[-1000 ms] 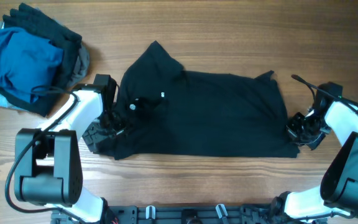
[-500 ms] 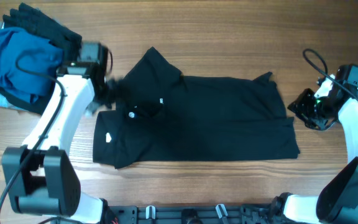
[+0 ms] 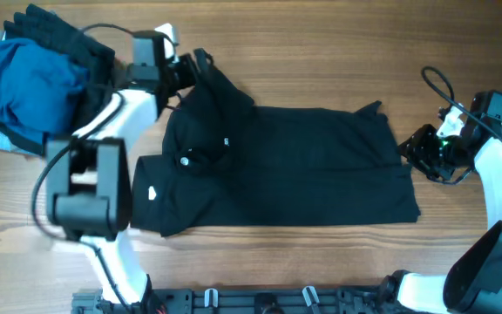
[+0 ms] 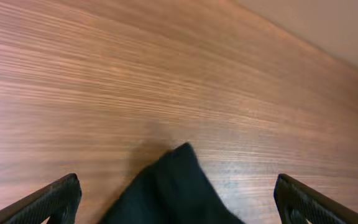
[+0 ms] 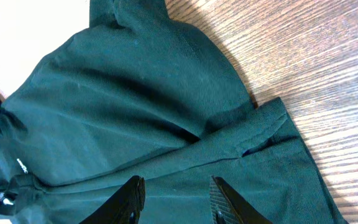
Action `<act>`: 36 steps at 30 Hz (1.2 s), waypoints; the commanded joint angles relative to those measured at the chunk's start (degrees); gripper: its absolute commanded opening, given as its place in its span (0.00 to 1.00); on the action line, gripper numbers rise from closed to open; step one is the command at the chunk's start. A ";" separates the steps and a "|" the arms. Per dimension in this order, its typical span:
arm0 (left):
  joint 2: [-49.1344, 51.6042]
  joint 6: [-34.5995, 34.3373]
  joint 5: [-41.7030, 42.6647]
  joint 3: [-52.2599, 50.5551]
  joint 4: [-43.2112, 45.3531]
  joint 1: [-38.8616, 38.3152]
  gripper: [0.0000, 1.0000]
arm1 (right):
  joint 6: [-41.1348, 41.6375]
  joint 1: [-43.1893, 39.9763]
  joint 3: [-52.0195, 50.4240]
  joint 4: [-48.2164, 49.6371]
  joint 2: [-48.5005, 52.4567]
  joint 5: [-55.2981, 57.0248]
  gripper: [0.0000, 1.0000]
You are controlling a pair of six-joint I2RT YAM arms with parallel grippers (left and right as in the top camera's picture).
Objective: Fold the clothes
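A black collared shirt (image 3: 295, 166) lay flat across the middle of the wooden surface (image 3: 321, 52), one sleeve poking out far-left (most folding apparently not yet done). The left end effector (image 3: 187, 70) gaped open at that sleeve's tip. The right end effector (image 3: 420, 158) hung open and empty beside the hem.

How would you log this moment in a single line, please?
black collared shirt: near side folded in | left hand: open, astride shirt's far corner | right hand: open at shirt's right edge
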 commanded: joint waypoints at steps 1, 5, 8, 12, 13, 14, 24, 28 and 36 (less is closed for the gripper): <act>6.21 1.27 2.10 0.15 3.80 -3.72 0.99 | -1.07 0.26 0.74 -0.09 -0.61 -1.36 0.39; 9.33 1.27 -2.19 0.15 1.84 -5.64 0.84 | -0.96 0.26 0.74 -0.02 -0.61 -1.33 0.39; 9.25 1.25 -4.59 0.22 1.16 -5.46 0.35 | -0.98 0.26 0.74 0.98 -0.59 -1.36 0.38; 6.58 1.22 -4.61 0.37 1.66 -4.46 0.04 | -0.46 0.44 0.74 6.93 -0.48 -1.36 0.38; 5.44 1.22 -4.61 0.44 1.84 -4.11 0.04 | -0.50 0.94 0.72 9.51 -0.39 -1.33 0.38; 4.55 1.20 -4.61 0.50 1.84 -3.89 0.04 | -0.50 1.75 0.72 12.20 -0.11 -1.33 0.38; 0.46 0.55 -4.42 0.50 -14.53 -4.63 0.04 | -0.46 12.96 0.63 26.27 6.75 9.86 0.46; 0.46 -2.01 -4.11 0.50 -24.15 -4.63 0.04 | -0.02 13.33 0.63 30.25 12.50 10.12 0.46; 0.46 -1.99 -4.11 0.48 -32.76 -4.63 0.04 | 2.51 13.38 0.63 40.30 19.50 10.12 0.45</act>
